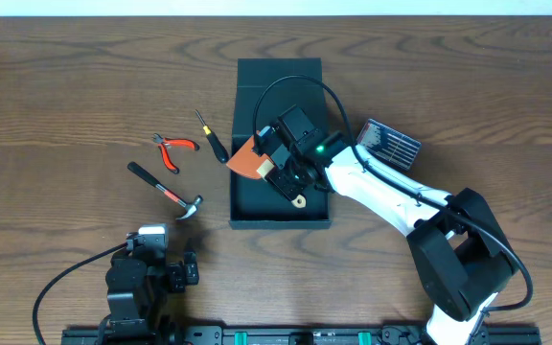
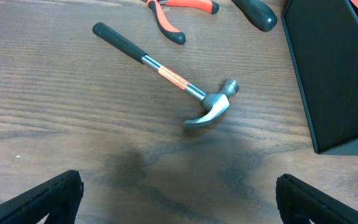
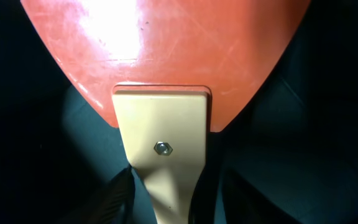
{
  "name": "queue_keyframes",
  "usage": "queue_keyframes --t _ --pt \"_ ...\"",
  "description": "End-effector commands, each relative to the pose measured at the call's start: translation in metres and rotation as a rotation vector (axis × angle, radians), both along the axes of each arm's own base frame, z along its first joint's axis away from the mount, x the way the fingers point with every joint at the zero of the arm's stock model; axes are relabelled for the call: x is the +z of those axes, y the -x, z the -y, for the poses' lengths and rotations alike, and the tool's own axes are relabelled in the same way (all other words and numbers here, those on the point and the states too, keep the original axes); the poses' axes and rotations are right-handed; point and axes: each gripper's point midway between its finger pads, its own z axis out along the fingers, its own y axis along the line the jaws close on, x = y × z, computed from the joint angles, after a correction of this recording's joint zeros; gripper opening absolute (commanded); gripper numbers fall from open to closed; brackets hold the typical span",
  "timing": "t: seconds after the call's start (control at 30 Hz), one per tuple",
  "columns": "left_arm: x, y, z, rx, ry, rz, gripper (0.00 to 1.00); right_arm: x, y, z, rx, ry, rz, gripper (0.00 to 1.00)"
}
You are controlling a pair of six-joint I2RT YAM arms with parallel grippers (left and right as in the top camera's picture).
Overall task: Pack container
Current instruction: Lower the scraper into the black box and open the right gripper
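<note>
The container (image 1: 247, 218) is a dark square box in the middle of the table, open, with its flap lid (image 1: 278, 75) lying flat behind it. Its outer wall shows in the left wrist view (image 2: 334, 74). My right gripper (image 3: 169, 202) is still part open around the beige handle of an orange-bladed scraper (image 3: 166, 43). The scraper rests in the box, and the blade (image 1: 245, 161) reaches past the left wall. My left gripper (image 2: 179, 199) is open and empty, low over the table near the front edge.
A hammer (image 2: 166, 74) lies left of the box, also in the overhead view (image 1: 166, 190). Red-handled pliers (image 1: 172, 149) and a black-handled screwdriver (image 1: 211, 136) lie behind it. A dark case of bits (image 1: 389, 142) lies right of the box.
</note>
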Motion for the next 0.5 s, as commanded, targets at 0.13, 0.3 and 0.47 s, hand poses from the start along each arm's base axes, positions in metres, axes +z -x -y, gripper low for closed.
queue_keyframes --t 0.13,0.3,0.47 --pt "-0.0021 0.0006 -0.0023 0.006 -0.012 -0.003 0.98 -0.003 -0.0013 -0.0055 0.001 -0.007 -0.004 0.3" --pt "-0.0021 0.0006 -0.0023 0.006 -0.012 -0.003 0.98 -0.0053 0.0024 -0.0048 0.004 -0.001 -0.02 0.27" --pt "-0.0022 0.0006 -0.0023 0.005 -0.013 -0.004 0.99 -0.0087 0.0086 0.0006 0.003 0.022 -0.048 0.24"
